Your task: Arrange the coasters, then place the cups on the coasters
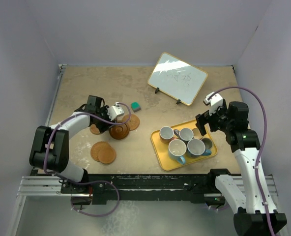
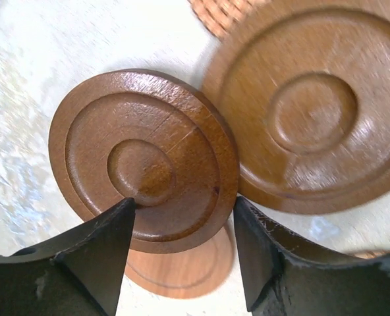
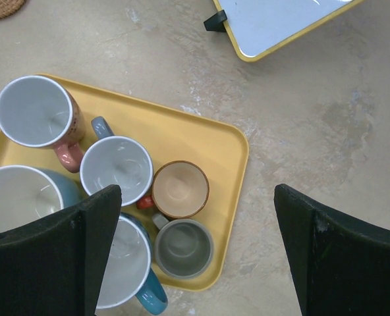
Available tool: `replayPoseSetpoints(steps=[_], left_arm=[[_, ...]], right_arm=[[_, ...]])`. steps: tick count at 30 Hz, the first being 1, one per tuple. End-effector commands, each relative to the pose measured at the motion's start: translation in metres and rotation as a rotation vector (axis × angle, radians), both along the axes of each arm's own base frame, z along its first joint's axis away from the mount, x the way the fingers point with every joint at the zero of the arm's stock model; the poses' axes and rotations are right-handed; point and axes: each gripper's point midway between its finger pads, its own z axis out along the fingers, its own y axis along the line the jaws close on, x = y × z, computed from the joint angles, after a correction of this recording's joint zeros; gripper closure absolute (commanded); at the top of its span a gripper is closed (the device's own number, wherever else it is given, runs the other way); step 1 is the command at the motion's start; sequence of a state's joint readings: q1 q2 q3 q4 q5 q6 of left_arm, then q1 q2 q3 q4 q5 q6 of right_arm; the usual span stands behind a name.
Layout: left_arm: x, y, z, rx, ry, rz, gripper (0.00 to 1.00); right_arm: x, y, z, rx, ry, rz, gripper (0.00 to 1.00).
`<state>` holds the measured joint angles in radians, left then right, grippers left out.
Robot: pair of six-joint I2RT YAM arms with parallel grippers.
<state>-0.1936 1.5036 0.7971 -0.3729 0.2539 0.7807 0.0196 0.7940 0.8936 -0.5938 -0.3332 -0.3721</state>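
In the left wrist view a dark brown ringed coaster (image 2: pixel 142 158) lies over a lighter coaster (image 2: pixel 182 270), beside a larger ringed coaster (image 2: pixel 313 105). My left gripper (image 2: pixel 185 201) is half closed over it. One fingertip (image 2: pixel 126 214) lies across its face and the other touches its rim, so a firm hold cannot be made out. Two more coasters (image 1: pixel 103 152) lie nearer the arms. Several cups, among them a pinkish cup (image 3: pixel 37 112), an orange-tan cup (image 3: pixel 180 189) and a grey cup (image 3: pixel 183 248), stand in the yellow tray (image 3: pixel 201 131). My right gripper (image 3: pixel 195 197) hangs open above them, holding nothing.
A small whiteboard (image 1: pixel 177 77) on feet stands at the back right. A teal block (image 1: pixel 135 106) lies just beyond the coaster cluster. A woven coaster edge (image 2: pixel 224 13) shows at the top of the left wrist view. Walls enclose the table.
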Motion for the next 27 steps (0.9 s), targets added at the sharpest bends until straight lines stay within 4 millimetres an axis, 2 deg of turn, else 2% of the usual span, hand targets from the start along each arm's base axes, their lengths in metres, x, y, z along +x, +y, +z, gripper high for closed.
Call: replayPoseSetpoints(steps=[1,12,17,27], left_arm=[[0.014,-0.015,-0.005,-0.047,0.044,-0.027,0.45],[0.069,-0.042,-0.012,-0.125,0.106,-0.031,0.60],[0.082,-0.057,-0.016,-0.187,0.140,-0.039,0.65],[0.115,-0.086,-0.009,-0.295,0.144,-0.027,0.68]], right_arm=[[0.003,0.001,0.000,-0.012,-0.010,0.015,0.00],[0.005,-0.003,-0.004,-0.033,-0.007,0.003,0.00],[0.006,-0.005,-0.006,-0.039,-0.003,-0.002,0.00],[0.008,-0.007,-0.010,-0.053,0.005,-0.006,0.00]])
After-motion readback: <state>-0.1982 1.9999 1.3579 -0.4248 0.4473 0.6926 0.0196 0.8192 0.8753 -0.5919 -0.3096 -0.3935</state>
